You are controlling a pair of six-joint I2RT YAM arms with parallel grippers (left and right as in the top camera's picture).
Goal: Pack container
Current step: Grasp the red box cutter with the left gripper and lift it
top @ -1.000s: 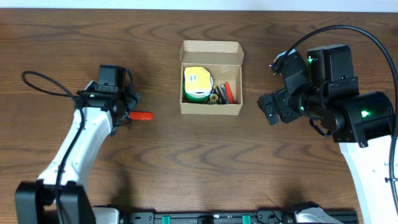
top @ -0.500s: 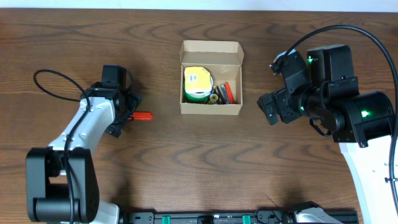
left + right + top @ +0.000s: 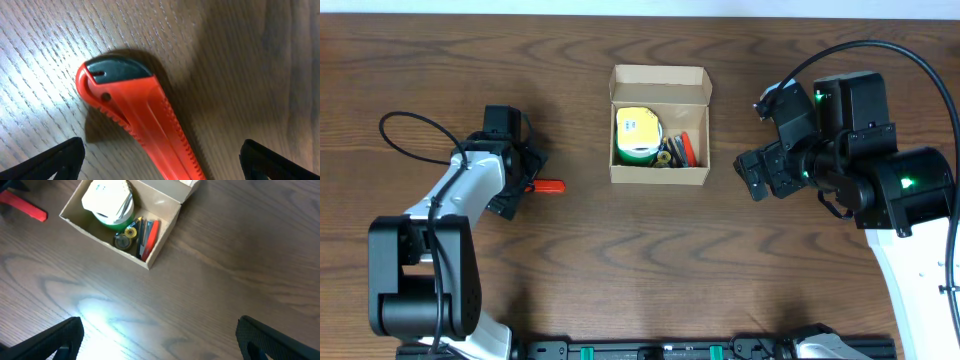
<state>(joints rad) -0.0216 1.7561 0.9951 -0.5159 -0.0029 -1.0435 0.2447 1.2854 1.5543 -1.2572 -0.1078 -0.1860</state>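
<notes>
The container (image 3: 660,176) is a tan cardboard box at mid-table, its flap lid (image 3: 658,85) folded back. Inside lie a yellow-and-green tape roll (image 3: 638,133) and small tools (image 3: 678,150). A red utility knife (image 3: 550,186) lies flat on the wood left of the box. My left gripper (image 3: 520,176) hovers open over the knife's left end. In the left wrist view the knife (image 3: 142,117) runs between my fingertips (image 3: 55,160) without touching them. My right gripper (image 3: 760,176) is open above bare wood, right of the box, and the right wrist view shows the container (image 3: 167,237) ahead.
The table is dark wood grain (image 3: 620,260). The knife (image 3: 22,205) shows at the top left of the right wrist view. A black rail (image 3: 650,350) runs along the table's front edge.
The left arm's gripper has come down lower over the knife. The right arm, box and knife have not moved.
</notes>
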